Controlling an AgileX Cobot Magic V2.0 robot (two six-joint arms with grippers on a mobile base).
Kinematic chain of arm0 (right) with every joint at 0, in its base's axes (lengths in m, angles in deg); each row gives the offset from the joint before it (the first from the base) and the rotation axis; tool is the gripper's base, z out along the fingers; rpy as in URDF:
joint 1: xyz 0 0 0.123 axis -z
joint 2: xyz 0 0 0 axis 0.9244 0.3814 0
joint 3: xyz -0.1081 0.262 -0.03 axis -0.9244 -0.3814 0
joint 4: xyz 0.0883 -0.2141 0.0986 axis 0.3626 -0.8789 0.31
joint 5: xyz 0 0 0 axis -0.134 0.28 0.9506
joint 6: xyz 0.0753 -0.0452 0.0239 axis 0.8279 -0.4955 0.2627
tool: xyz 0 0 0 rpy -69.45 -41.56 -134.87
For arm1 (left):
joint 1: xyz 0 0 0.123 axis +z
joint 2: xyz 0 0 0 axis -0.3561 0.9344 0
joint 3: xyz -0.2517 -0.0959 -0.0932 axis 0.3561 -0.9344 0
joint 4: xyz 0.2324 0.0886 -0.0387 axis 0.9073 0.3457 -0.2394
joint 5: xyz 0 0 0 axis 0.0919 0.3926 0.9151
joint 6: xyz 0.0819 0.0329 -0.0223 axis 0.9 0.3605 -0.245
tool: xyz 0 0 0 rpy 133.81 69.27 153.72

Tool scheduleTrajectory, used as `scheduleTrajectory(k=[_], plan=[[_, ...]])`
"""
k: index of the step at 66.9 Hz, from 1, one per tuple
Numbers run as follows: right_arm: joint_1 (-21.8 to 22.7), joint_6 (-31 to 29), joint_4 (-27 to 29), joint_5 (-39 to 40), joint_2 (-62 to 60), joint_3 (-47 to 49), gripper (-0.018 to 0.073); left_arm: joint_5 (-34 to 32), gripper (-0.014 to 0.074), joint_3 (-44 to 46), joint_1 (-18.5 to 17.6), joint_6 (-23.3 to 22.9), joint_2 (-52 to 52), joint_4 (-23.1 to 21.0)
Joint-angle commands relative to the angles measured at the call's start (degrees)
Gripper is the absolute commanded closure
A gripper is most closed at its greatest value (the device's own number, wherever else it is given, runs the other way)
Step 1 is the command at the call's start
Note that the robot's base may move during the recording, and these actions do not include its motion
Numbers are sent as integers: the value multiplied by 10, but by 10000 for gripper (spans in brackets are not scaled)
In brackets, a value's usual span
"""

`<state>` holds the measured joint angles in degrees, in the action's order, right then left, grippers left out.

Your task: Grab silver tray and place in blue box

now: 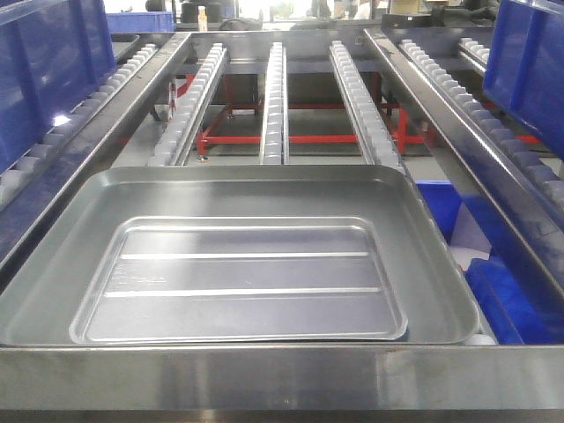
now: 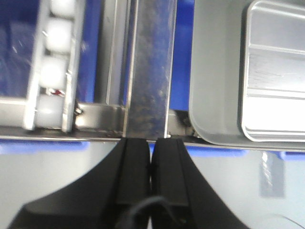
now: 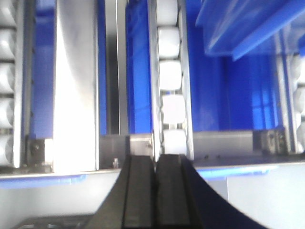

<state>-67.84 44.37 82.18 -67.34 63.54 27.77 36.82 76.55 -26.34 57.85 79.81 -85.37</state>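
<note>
The silver tray (image 1: 242, 282), shallow with two long ridges, lies flat inside a larger metal pan (image 1: 423, 264). In the left wrist view the silver tray (image 2: 276, 81) shows at the right edge. My left gripper (image 2: 151, 143) is shut and empty, well to the left of it, over a steel bar. A blue box (image 1: 44, 62) with vertical ribs stands on the left roller lane. My right gripper (image 3: 155, 160) is shut on nothing, above a roller rail with blue plastic (image 3: 224, 95) below. Neither gripper shows in the front view.
Another blue crate (image 1: 529, 62) stands on the right lane. Narrower blue bins (image 1: 493, 282) sit below the rails at the right. Roller rails (image 1: 275, 106) run away from the pan. A steel ledge (image 1: 282, 374) crosses the front.
</note>
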Motion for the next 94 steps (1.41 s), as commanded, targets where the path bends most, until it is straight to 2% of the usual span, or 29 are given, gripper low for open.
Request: scheduleTrajectory(k=[1,8,17,26,33,37,42,44,49,51,57,59,61,65,69,75,79,85,94], plan=[[0,-5,9,19,5,21,507,-17,603,22,-3,-3,41,-46],[0,4,75,-10,3,21,507,-25,603,22,-3,-3,92,-87],[0,4,88,22,6,21,507,-19,602,35,-3,-3,132,-144],[0,4,109,19,6,21,507,-21,603,51,-3,-2,140,-153],[0,4,139,1,10,25,503,-19,603,69,-3,57,140,-154],[-2,4,147,-30,23,40,503,-19,602,81,-6,87,141,-180],[-29,4,147,-47,46,70,503,-16,602,103,-27,89,144,-219],[-43,4,147,-45,55,78,503,-19,602,113,-39,82,144,-220],[-89,17,147,-33,85,101,502,-44,602,131,-84,33,150,-189],[-111,30,143,-24,101,110,501,-58,602,137,-102,-7,155,-160],[-169,93,103,-7,154,137,501,-85,602,152,-164,-185,169,0],[-191,132,80,-4,179,149,501,-79,602,160,-186,-285,179,78],[-206,157,56,-3,195,158,501,-71,602,165,-201,-332,185,134],[-238,220,12,-3,228,181,501,-57,602,174,-228,-393,200,197],[-267,265,-25,-5,259,208,501,-41,602,186,-244,-398,219,209],[-298,315,-57,-20,300,254,501,4,603,211,-251,-394,255,189],[-311,319,-63,-35,329,286,501,31,602,233,-251,-371,284,174],[-314,319,-63,-50,371,325,501,35,602,262,-251,-335,318,162],[-314,318,-63,-71,411,364,501,36,602,296,-251,-334,345,158]])
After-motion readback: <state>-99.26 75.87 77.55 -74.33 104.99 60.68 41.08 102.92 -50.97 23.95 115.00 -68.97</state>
